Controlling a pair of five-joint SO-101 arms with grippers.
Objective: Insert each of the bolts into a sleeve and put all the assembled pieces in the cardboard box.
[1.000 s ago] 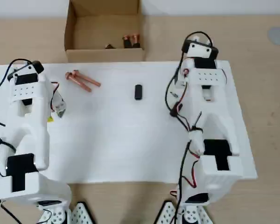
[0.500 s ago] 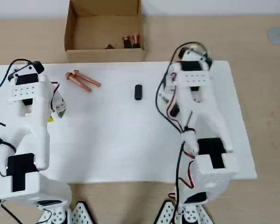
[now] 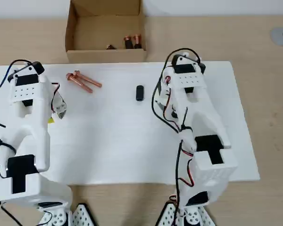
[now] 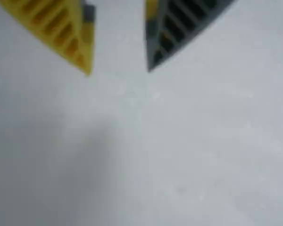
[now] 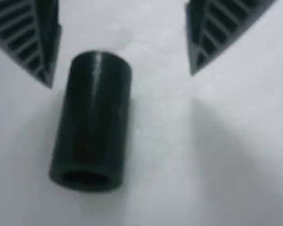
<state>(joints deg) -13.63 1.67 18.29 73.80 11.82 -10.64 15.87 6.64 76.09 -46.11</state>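
Right wrist view: my right fingers (image 5: 28,33), wide apart and empty, now straddle the sleeve (image 5: 91,122) lying on the bench (image 5: 226,165) after that arm swung across, so grasping looks next. My left fingers (image 4: 61,28) hang parted, empty.

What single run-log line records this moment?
right gripper: open, near sleeve | left gripper: open, empty | bolts: loose on sheet

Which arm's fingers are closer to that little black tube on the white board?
Right. The right fingers, open, hang over the black tube, which lies beside one of them. The left fingers sit over bare board near its left edge, past the two copper bolts.
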